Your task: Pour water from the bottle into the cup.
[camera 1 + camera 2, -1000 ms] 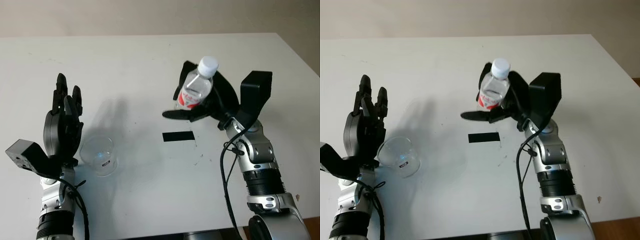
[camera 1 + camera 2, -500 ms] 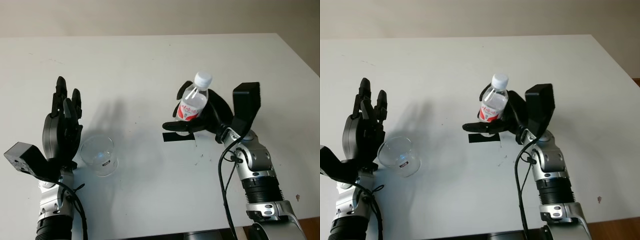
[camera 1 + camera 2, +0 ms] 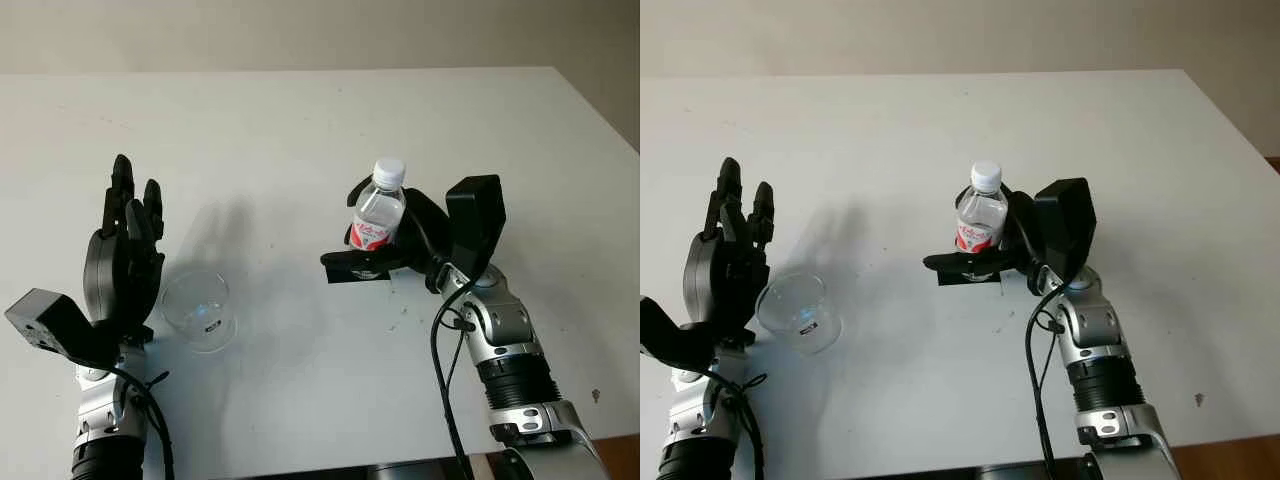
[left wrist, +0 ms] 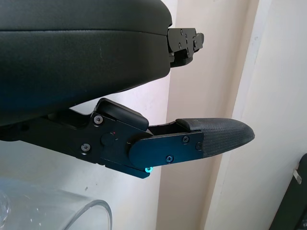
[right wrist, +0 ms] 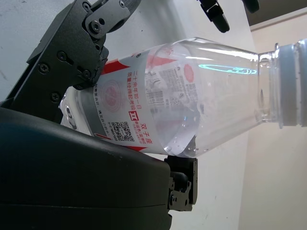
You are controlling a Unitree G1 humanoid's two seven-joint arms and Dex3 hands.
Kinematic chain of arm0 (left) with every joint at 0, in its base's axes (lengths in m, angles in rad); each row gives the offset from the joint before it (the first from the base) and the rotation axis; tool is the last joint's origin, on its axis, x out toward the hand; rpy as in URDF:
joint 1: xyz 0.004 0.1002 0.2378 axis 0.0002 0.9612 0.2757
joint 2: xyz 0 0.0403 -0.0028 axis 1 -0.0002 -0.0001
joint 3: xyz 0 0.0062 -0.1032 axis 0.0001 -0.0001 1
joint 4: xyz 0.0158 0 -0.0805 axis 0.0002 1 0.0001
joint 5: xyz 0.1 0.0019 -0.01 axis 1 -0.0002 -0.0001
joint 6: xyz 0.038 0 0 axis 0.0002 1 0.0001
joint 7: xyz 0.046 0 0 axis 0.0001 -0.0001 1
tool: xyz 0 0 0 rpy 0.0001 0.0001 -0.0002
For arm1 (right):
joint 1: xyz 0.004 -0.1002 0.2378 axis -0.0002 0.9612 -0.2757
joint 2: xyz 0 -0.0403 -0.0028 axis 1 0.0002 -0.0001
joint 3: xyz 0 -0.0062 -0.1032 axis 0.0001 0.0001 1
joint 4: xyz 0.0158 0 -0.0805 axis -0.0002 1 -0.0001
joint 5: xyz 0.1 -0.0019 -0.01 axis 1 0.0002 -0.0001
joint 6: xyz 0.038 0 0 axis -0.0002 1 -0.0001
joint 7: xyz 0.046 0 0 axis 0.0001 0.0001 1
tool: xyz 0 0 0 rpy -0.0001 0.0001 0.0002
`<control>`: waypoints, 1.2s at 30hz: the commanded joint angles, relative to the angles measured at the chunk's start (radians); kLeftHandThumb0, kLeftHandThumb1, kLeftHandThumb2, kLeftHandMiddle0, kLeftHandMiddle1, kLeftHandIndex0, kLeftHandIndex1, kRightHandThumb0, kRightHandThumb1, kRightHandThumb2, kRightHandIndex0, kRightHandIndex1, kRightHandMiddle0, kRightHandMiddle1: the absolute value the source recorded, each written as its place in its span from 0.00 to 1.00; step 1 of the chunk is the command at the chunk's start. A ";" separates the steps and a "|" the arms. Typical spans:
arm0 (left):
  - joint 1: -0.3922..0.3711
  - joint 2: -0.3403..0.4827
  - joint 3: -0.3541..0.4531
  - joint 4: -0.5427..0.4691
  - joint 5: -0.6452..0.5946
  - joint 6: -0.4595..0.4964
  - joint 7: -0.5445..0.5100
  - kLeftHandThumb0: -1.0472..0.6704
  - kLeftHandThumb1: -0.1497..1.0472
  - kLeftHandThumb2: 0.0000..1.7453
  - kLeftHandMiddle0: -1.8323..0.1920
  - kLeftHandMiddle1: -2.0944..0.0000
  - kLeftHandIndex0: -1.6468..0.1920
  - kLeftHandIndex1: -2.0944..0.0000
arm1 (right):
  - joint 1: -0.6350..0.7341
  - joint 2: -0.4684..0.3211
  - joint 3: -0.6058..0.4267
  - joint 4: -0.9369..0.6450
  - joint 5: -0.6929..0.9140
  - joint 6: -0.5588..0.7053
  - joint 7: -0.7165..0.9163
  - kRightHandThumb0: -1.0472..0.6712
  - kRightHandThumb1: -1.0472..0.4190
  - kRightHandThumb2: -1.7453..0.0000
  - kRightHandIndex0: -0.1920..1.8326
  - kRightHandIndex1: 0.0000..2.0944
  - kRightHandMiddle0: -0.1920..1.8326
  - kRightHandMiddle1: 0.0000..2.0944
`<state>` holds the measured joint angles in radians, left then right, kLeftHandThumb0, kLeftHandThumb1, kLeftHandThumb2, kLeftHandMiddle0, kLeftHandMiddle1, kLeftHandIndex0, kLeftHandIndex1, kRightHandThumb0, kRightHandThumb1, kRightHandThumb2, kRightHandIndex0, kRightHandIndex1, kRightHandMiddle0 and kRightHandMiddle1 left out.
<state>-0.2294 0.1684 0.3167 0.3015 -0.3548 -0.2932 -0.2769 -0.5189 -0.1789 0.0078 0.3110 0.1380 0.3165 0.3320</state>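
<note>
A clear water bottle [image 3: 378, 214] with a red-and-white label and a white cap [image 3: 389, 171] stands upright right of the table's centre. My right hand [image 3: 372, 250] is shut on it, with fingers [image 5: 81, 33] wrapped round the labelled body [image 5: 192, 96]. The bottle's base is at the black tape mark [image 3: 344, 274], low over the table or touching it. A clear, empty-looking cup [image 3: 198, 310] stands at the front left. My left hand [image 3: 128, 235] is open, upright just left of the cup, not touching it. The cup rim [image 4: 72, 213] lies below the left fingers [image 4: 211, 136].
The white table [image 3: 300, 130] stretches far back and to both sides. Its right edge [image 3: 600, 110] runs past the right arm, and a wall lies beyond the back edge.
My right hand has brought the bottle down, from raised above the table to the black tape mark. The left hand and cup have stayed where they were.
</note>
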 commanded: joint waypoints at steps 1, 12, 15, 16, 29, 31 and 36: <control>0.020 0.000 -0.001 -0.018 0.000 0.001 -0.003 0.11 1.00 0.33 0.91 1.00 0.94 1.00 | 0.008 0.006 -0.001 0.009 -0.002 -0.016 0.002 0.52 0.00 0.81 0.95 1.00 0.00 1.00; 0.018 0.005 0.004 -0.015 -0.002 0.006 -0.006 0.10 1.00 0.31 0.91 1.00 0.94 1.00 | 0.033 0.019 0.001 0.042 -0.028 -0.113 -0.008 0.46 0.00 0.92 0.29 1.00 0.00 1.00; 0.018 0.004 0.004 -0.024 0.000 0.013 0.002 0.11 1.00 0.32 0.91 1.00 0.94 1.00 | 0.049 0.014 0.006 0.055 -0.040 -0.155 -0.004 0.38 0.03 0.96 0.03 0.90 0.00 0.87; 0.016 0.004 0.005 -0.022 -0.001 0.011 -0.001 0.11 1.00 0.32 0.92 1.00 0.94 1.00 | 0.054 0.010 0.008 0.059 -0.043 -0.166 0.002 0.36 0.04 0.97 0.02 0.81 0.00 0.78; 0.003 0.009 0.011 -0.002 -0.004 0.005 -0.010 0.11 1.00 0.32 0.90 1.00 0.93 1.00 | 0.129 0.007 -0.009 0.127 -0.048 -0.307 0.034 0.28 0.09 0.97 0.00 0.00 0.00 0.00; 0.001 0.010 0.011 -0.004 0.000 0.007 -0.008 0.11 1.00 0.32 0.90 1.00 0.92 1.00 | 0.137 0.010 -0.016 0.136 -0.037 -0.317 0.039 0.27 0.09 0.97 0.00 0.00 0.00 0.00; -0.002 0.008 0.010 -0.008 0.000 0.011 -0.005 0.10 1.00 0.31 0.91 1.00 0.93 1.00 | 0.138 0.012 -0.026 0.156 -0.020 -0.326 0.055 0.27 0.08 0.97 0.00 0.00 0.00 0.00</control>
<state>-0.2255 0.1695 0.3270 0.3013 -0.3562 -0.2809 -0.2821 -0.4135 -0.1680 -0.0120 0.4367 0.1144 -0.0171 0.3827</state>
